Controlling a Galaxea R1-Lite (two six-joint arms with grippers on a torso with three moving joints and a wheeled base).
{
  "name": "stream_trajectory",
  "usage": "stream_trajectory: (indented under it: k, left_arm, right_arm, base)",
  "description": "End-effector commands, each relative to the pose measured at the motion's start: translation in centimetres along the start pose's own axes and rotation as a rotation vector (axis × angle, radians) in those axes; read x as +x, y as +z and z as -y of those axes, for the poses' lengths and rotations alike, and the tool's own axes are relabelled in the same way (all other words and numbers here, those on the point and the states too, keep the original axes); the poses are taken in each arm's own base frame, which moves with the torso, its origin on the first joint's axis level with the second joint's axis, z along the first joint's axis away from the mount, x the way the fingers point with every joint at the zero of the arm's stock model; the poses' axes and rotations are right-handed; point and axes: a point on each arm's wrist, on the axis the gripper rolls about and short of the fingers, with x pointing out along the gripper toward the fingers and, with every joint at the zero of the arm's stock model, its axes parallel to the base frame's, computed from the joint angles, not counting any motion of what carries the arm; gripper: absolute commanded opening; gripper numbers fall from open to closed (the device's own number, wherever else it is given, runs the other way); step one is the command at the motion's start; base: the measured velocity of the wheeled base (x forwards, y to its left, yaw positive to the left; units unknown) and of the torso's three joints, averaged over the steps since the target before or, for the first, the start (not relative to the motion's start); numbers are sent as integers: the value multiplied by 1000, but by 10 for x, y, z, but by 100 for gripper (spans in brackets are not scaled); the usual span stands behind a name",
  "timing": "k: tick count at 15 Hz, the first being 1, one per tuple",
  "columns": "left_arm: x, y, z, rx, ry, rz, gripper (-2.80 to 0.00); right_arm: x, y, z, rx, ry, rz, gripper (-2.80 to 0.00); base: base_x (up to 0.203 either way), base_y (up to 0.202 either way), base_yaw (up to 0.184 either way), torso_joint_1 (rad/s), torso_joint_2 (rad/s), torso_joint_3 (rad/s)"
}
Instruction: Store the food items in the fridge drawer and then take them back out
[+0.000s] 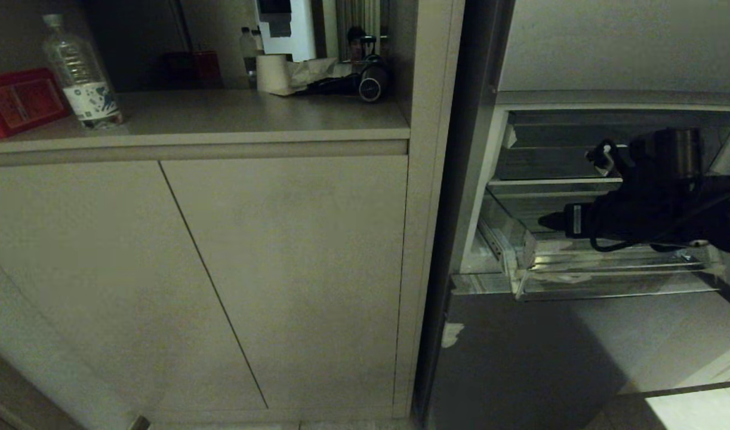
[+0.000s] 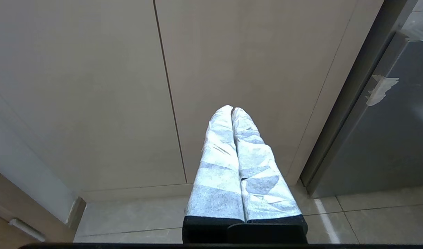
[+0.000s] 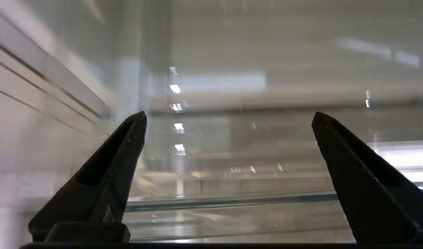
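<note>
The fridge drawer (image 1: 609, 288) stands pulled out at the right of the head view, clear plastic with whitish tape scraps on its front. My right arm (image 1: 651, 197) reaches over it from the right. In the right wrist view my right gripper (image 3: 228, 117) is open wide, with nothing between its black fingers (image 3: 121, 155), and it faces the drawer's clear wall (image 3: 232, 204). The food items are out of view. My left gripper (image 2: 232, 109) is shut and empty, with tape-wrapped fingers; it hangs parked in front of the cabinet doors (image 2: 249, 69).
Beige cabinet doors (image 1: 281, 269) fill the left, under a counter (image 1: 221, 119) holding a water bottle (image 1: 81, 71), a red box (image 1: 18, 101) and a paper roll (image 1: 275, 73). The grey lower fridge door (image 1: 520, 358) carries a tape scrap (image 1: 452, 333).
</note>
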Motion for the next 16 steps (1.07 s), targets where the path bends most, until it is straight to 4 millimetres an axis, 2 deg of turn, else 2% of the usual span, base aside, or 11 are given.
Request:
stream_trajectory:
  k: [1, 6, 11, 13, 16]
  left_arm:
    - [0, 0, 0, 0, 0, -1, -280]
    - [0, 0, 0, 0, 0, -1, -280]
    - [0, 0, 0, 0, 0, -1, -280]
    - [0, 0, 0, 0, 0, -1, -280]
    - [0, 0, 0, 0, -1, -1, -280]
  right_arm:
    - [8, -4, 1, -8, -7, -94, 0]
    - [-23, 1, 3, -10, -2, -147, 0]
    - [-61, -7, 7, -13, 3, -156, 0]
    - [-64, -2, 8, -1, 0, -126, 0]
    - [-69, 8, 8, 16, 9, 29, 0]
  base:
    - [0, 0, 0, 0, 0, 0]
    - [0, 0, 0, 0, 0, 0]
    - [0, 0, 0, 0, 0, 0]
    - [0, 0, 0, 0, 0, 0]
    - [0, 0, 0, 0, 0, 0]
